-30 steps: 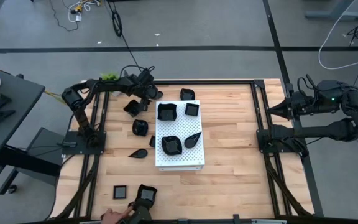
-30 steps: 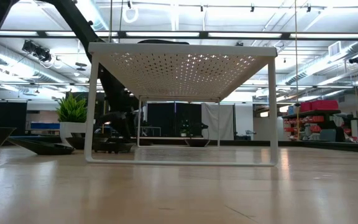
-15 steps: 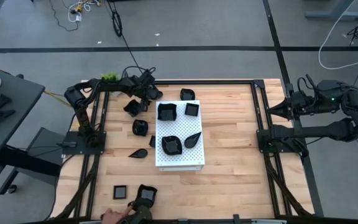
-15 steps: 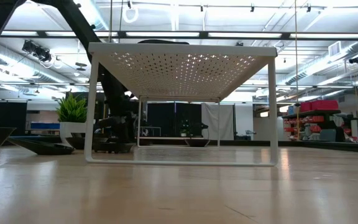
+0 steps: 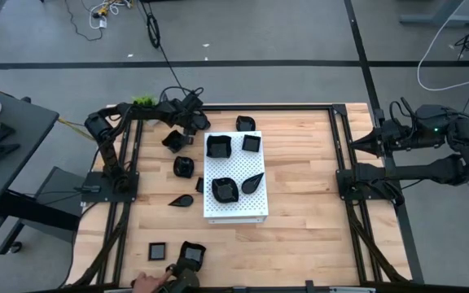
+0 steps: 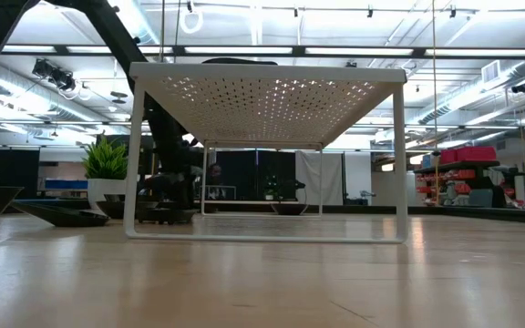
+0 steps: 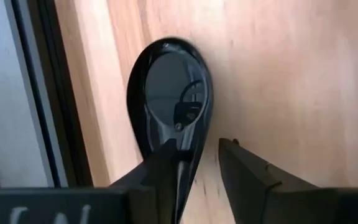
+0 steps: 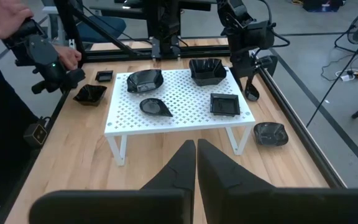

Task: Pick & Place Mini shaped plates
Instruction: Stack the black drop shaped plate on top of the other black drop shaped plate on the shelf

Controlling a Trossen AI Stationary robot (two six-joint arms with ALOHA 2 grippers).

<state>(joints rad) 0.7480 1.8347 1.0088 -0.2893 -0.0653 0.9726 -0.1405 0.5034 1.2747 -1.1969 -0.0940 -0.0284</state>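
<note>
In the high view the left gripper (image 5: 187, 128) sits at the upper left of the wooden table (image 5: 300, 187), just left of the white perforated board (image 5: 236, 175). Its wrist camera shows the two dark fingers (image 7: 244, 171) straddling the rim of a glossy black teardrop plate (image 7: 169, 99), one finger over the plate's narrow end and the other on the bare wood beside it (whether they pinch the rim or only stand around it I cannot tell). The plate lies on the table close to the dark frame rail (image 7: 48, 93).

The other small black plates are spread around: four on the board, among them a wavy-edged one (image 5: 218, 146), a square one (image 5: 252, 143), another wavy one (image 5: 225, 190) and a leaf-shaped one (image 5: 252, 182). On the table left of the board lie a dish (image 5: 184, 168) and a leaf-shaped plate (image 5: 181, 199); one more (image 5: 245, 124) sits above the board's upper edge, and a small square one (image 5: 159, 251) lies at the lower left.

The right gripper (image 8: 196, 160) waits at the right edge of the frame, off the table, its fingers pressed together on nothing.

A person's hand (image 5: 146, 283) shows at the bottom edge, lower left, by a black controller (image 5: 189, 260).
</note>
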